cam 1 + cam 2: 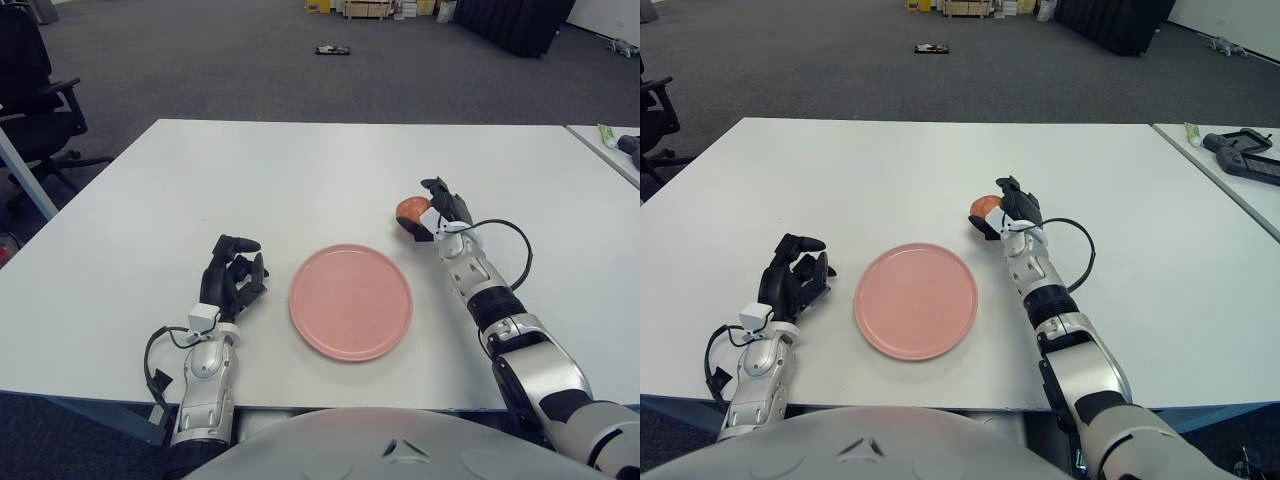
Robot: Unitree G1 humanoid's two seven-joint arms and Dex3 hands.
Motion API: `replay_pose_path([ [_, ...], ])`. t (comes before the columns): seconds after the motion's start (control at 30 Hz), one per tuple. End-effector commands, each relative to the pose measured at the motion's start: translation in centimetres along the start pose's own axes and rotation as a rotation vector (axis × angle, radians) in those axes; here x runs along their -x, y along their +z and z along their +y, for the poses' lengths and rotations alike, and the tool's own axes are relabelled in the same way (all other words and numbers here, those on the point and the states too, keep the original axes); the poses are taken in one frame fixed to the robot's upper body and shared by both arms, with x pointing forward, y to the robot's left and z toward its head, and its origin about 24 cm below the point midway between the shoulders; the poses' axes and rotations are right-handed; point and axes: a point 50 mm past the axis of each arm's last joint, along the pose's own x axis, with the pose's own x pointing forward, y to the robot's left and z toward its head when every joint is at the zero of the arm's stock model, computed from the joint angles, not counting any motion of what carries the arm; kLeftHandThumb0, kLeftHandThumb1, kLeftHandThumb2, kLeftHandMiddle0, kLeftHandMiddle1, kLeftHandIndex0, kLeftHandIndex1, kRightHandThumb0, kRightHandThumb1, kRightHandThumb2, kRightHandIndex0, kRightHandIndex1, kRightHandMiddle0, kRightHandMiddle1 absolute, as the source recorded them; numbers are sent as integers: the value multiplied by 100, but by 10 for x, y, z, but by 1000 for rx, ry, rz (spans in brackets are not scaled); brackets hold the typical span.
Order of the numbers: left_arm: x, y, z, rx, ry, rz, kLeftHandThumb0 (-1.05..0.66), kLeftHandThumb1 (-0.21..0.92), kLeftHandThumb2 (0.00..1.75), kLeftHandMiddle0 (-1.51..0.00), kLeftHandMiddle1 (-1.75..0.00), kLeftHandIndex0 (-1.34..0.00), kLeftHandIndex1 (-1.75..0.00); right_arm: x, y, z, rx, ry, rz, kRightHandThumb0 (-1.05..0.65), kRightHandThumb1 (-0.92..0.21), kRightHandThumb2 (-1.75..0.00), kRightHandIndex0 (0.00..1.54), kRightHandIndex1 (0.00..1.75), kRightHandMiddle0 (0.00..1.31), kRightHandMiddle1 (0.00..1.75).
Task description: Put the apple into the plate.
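Red round apple (410, 207) sits within the still-closing right hand (432, 214), just beyond the pink round plate's (351, 301) far-right rim; it should travel left and nearer before the fingers open. The left hand (232, 273) idles left of the plate, curled.

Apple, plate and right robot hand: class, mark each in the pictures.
apple (408, 207), left eye view, its visible top.
plate (351, 300), left eye view, its bare middle.
right robot hand (432, 213), left eye view, mid-hand.
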Motion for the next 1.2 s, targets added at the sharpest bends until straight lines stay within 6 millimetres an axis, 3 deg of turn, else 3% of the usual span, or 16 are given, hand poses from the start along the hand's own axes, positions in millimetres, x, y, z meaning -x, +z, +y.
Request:
replay_pose_path([
  [0.0, 0, 1, 0, -3, -3, -3, -38, 71, 83, -61, -175, -32, -175, -5, 12, -7, -13, -37, -60, -42, -42, -102, 0, 104, 0, 116],
  [0.1, 0, 1, 1, -4, -3, -4, -38, 71, 83, -62, -175, -32, -175, -6, 14, -7, -22, -50, -87, -40, -38, -108, 1, 132, 0, 147],
  [0.13, 0, 1, 1, -4, -3, -4, -38, 70, 83, -62, -175, -32, -175, -6, 15, -8, -21, -53, -94, -40, -46, -103, 4, 144, 14, 157],
  [0.23, 0, 1, 1, -3, 0, -1, -38, 70, 83, -62, -175, -32, -175, -7, 16, -8, -12, -63, -115, -40, -53, -100, 12, 164, 32, 169],
  [0.33, 1, 1, 1, -3, 3, 0, -38, 70, 83, -62, -175, -32, -175, -7, 16, -9, -6, -71, -127, -14, -46, -107, 41, 154, 40, 173],
  [0.47, 1, 1, 2, -4, 9, -2, -38, 71, 83, -60, -175, -32, -175, -8, 18, -9, 2, -101, -143, -4, -32, -126, 62, 158, 44, 174],
  [0.53, 1, 1, 2, -5, 11, -2, -20, 60, 93, -58, -164, -33, -175, -9, 18, -9, 2, -110, -147, -2, -25, -136, 68, 162, 46, 174],
  [0.67, 1, 1, 2, -3, 14, 0, -4, 51, 103, -57, -155, -33, -175, -9, 19, -11, -3, -147, -153, -1, -18, -147, 74, 168, 48, 175],
  [1.17, 0, 3, 1, -1, 18, -4, -1, 48, 106, -59, -151, -33, -175, -8, 20, -15, -24, -210, -185, 0, -11, -155, 80, 170, 52, 175],
])
